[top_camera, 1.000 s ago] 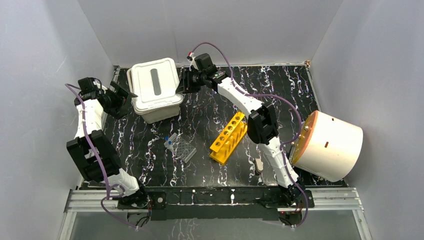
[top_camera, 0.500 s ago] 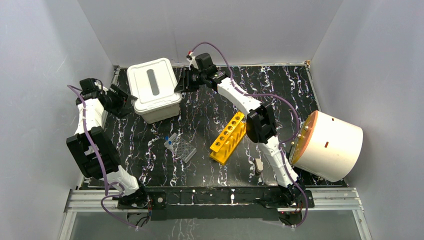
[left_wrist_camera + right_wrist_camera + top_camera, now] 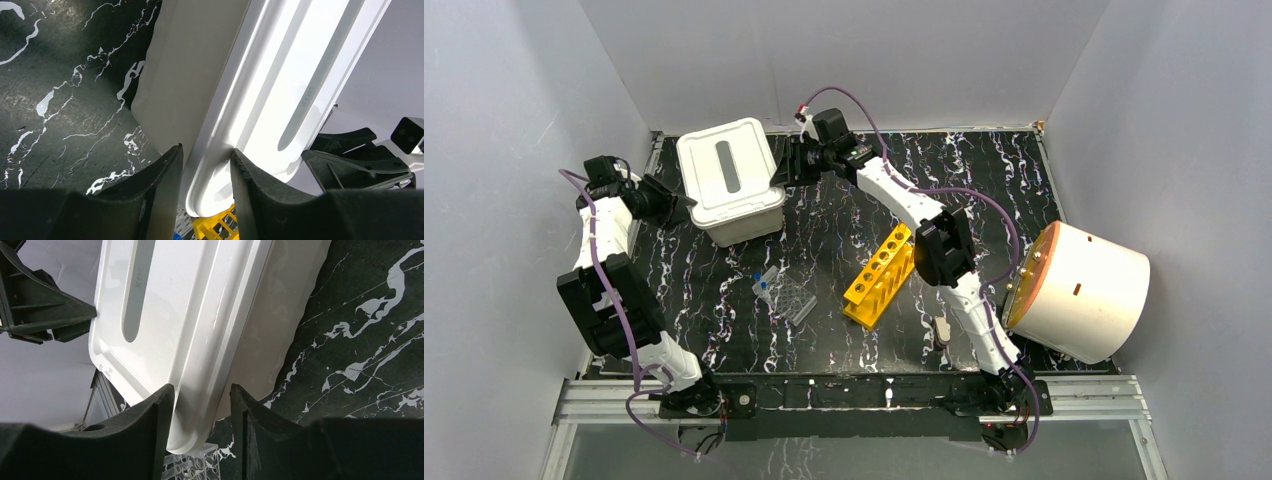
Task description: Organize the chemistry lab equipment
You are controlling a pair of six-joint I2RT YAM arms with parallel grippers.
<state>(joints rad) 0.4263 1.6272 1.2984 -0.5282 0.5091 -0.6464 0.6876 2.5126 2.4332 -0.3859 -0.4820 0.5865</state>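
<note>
The beige bin with its white slotted lid [image 3: 727,170] stands at the back left, between my two grippers. My left gripper [image 3: 680,204] [image 3: 206,150] straddles the lid's left rim [image 3: 220,165], one finger under it and one on top. At the bin's right side, my right gripper [image 3: 786,165] [image 3: 202,387] straddles the lid's rim [image 3: 200,405]; it is open, with a gap at its right finger. The yellow tube rack [image 3: 882,274] [image 3: 220,227] lies mid-table. The clear ridged tray [image 3: 786,296] [image 3: 192,465], with small blue-capped items, lies left of the rack.
A big white cylinder with an orange face [image 3: 1084,290] lies at the right edge. A small pale item [image 3: 941,328] rests near the right arm's base. Grey walls close in the black marbled table [image 3: 1024,190] on three sides.
The left gripper's jaws have partly closed around the lid's left rim. The lid has shifted and turned slightly to the left, and the right gripper has followed it.
</note>
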